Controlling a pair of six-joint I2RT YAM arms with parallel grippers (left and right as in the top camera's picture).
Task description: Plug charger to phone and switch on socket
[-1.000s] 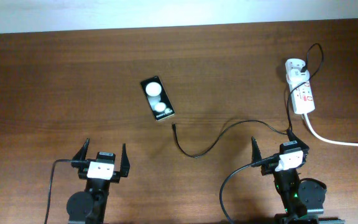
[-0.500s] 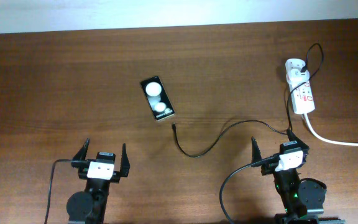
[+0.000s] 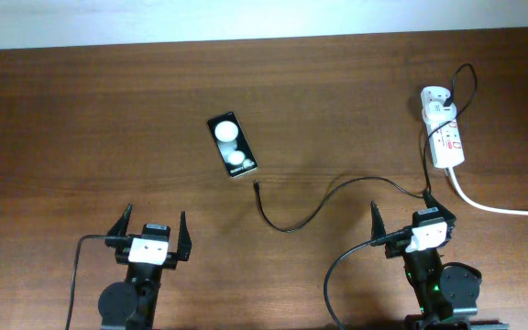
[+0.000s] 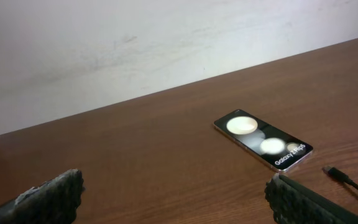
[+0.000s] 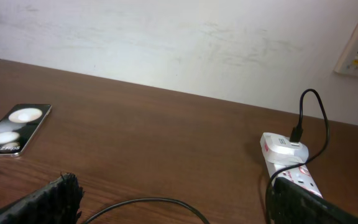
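Charger tip (image 3: 257,188) lies just beside the phone's (image 3: 233,146) near end, not touching.
Both rest on the tabletop (image 3: 81,128), ahead of my left pincer (image 3: 153,225) and off to its right. I think it is nearer than my right pincer (image 3: 401,213). Both pincers gape wide, holding nothing.

Worktop (image 3: 81,119): dark brown wood, visible grain, smooth, low sheen.
Phone (image 3: 233,146), ahead of left jaws: glossy black face showing two bright spots; pale metallic-looking edge.
Charger (image 3: 310,213) cable, between both jaws: thin, black, smooth plastic-looking sheath.
Socket (image 3: 448,142), beyond right jaws: smooth white plastic, slight gloss, red print.
Pads (image 4: 303,202) of left jaws: black, matt, coarsely knurled.
Wall (image 4: 104,43): white, matt, scuffed.
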